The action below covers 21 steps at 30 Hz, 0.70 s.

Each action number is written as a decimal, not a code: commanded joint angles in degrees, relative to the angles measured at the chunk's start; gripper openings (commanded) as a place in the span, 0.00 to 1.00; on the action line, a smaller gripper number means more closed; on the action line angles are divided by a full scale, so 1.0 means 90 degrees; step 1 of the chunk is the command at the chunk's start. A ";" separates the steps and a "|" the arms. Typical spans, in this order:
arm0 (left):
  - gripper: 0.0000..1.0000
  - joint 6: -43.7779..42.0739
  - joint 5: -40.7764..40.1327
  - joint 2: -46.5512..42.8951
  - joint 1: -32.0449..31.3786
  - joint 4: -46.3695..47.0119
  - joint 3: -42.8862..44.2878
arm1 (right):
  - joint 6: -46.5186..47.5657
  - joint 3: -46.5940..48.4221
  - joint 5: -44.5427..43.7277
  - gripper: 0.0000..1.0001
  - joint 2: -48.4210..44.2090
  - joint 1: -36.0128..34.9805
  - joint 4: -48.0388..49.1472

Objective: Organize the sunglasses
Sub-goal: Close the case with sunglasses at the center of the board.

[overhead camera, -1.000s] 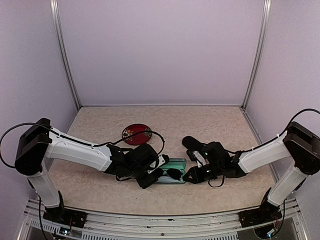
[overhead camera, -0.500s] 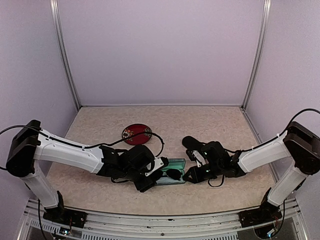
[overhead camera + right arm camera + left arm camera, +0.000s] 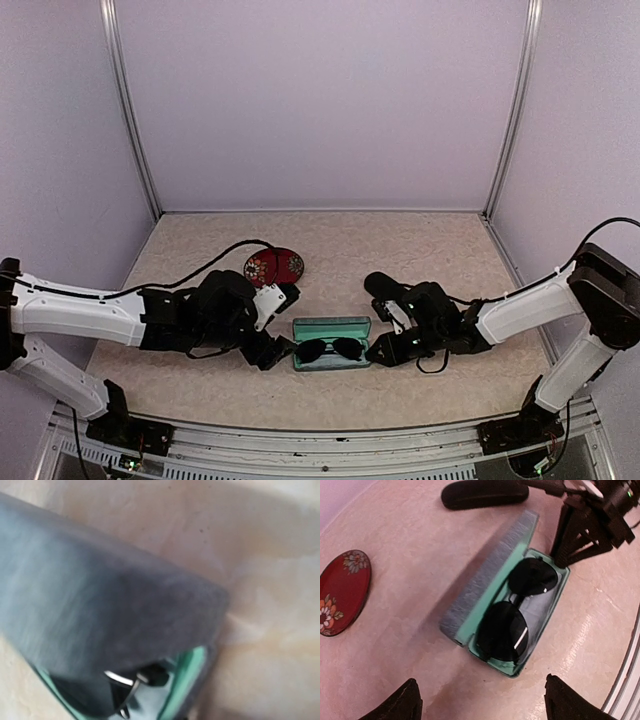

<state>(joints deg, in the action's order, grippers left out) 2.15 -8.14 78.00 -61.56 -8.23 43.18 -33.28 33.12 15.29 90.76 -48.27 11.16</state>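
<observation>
Left gripper point(image 3: 480, 687) has backed off, jaws spread wide, nothing held. A second ago it was over the open teal case point(image 3: 492, 580); now it sits just left of it. Sunglasses point(image 3: 512, 610), thin black pair, lie lenses up inside case. Right gripper point(image 3: 388, 350) at case's right end, narrow; pinching rim or not, cannot tell. Looks stowed; lid not yet shut.

The overhead camera sees the whole table point(image 3: 400, 250); both wrist cameras closely share the open case point(image 3: 331, 325).
</observation>
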 commanded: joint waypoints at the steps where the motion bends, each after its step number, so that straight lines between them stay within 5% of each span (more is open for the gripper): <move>1: 0.85 0.0611 -0.0155 -0.0574 0.0539 0.0698 -0.0158 | 0.0143 0.0173 -0.0098 0.17 -0.0020 -0.0064 -0.0234; 21: 0.77 0.1577 0.1259 0.1886 0.1286 0.1209 0.1498 | 0.0133 0.0425 -0.0335 0.08 0.0240 -0.0064 -0.0380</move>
<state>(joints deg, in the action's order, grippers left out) 13.26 -2.31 93.06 -50.00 -0.01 55.31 -32.62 35.46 13.80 91.53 -48.27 9.15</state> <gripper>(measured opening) 0.786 0.084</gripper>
